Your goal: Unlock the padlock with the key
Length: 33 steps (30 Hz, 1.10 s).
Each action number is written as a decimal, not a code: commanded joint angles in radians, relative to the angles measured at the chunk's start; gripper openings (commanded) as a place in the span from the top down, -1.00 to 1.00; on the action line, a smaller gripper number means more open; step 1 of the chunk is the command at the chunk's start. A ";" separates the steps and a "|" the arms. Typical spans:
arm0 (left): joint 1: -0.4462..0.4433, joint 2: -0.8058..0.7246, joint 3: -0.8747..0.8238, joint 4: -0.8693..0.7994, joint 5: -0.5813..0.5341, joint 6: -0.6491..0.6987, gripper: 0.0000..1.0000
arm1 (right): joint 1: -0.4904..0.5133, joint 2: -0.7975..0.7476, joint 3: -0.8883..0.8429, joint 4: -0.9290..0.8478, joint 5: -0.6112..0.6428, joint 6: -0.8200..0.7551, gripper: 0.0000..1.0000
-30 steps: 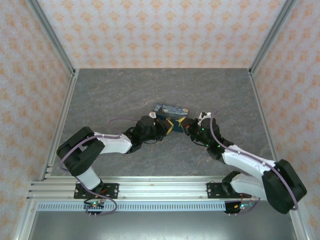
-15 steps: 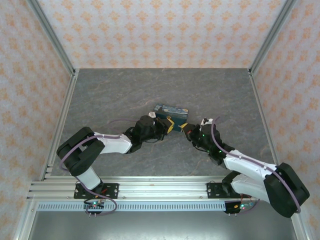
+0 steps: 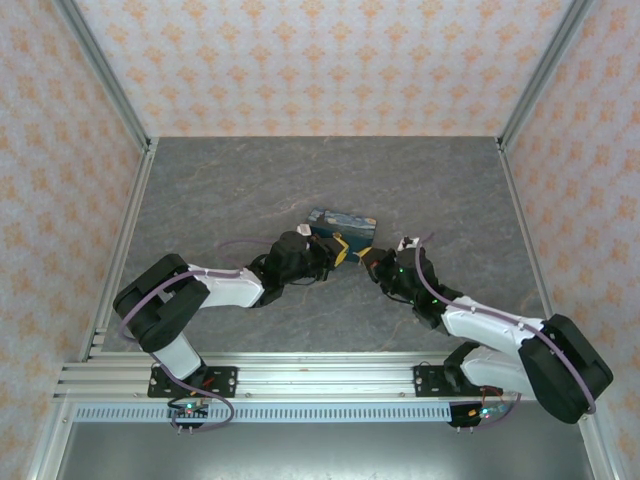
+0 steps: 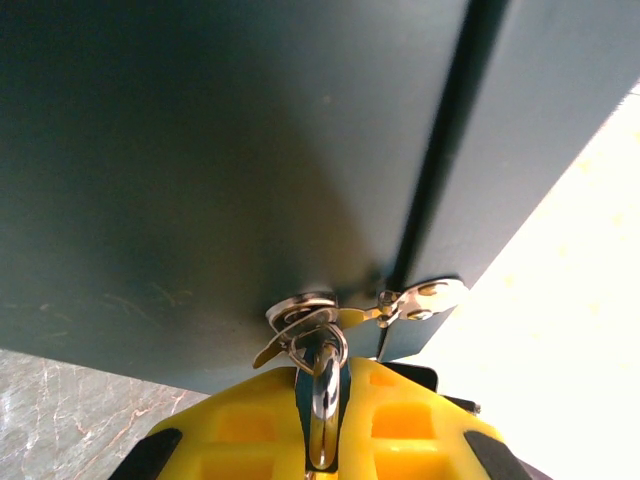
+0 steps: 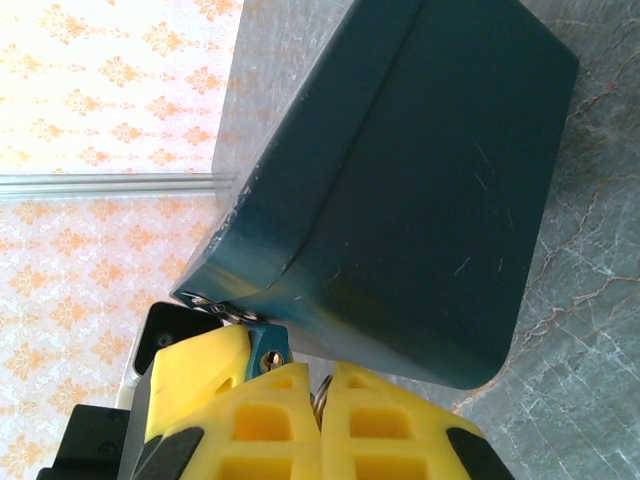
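In the left wrist view my left gripper (image 4: 322, 372) is shut on the small teal padlock (image 4: 322, 400). Its metal shackle runs up through the hasp ring on the dark teal box (image 4: 220, 170). In the right wrist view my right gripper (image 5: 322, 372) is shut on the key (image 5: 321, 398), a thin metal sliver showing between the yellow fingers. The padlock (image 5: 265, 345) sits just left of that gripper, keyhole facing the camera, and the key is beside the keyhole, not in it. From above, the left gripper (image 3: 338, 252) and right gripper (image 3: 368, 258) meet in front of the box (image 3: 342, 220).
The box rests on the grey marbled table (image 3: 250, 190), a little right of centre. Metal frame posts (image 3: 105, 90) and patterned walls close in the left, right and back sides. The aluminium rail (image 3: 300, 380) with both arm bases runs along the near edge.
My right gripper has drawn back from the box's right end toward the near side and slightly left, ending close to the left gripper. The left arm and box have not moved.
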 commanded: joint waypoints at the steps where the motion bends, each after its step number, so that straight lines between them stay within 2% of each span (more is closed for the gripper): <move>1: -0.004 -0.002 -0.007 0.060 -0.023 -0.003 1.00 | 0.011 0.010 0.040 0.039 0.029 0.011 1.00; 33: -0.004 -0.015 -0.010 0.061 -0.033 -0.009 1.00 | 0.035 0.051 0.052 0.037 0.072 0.037 1.00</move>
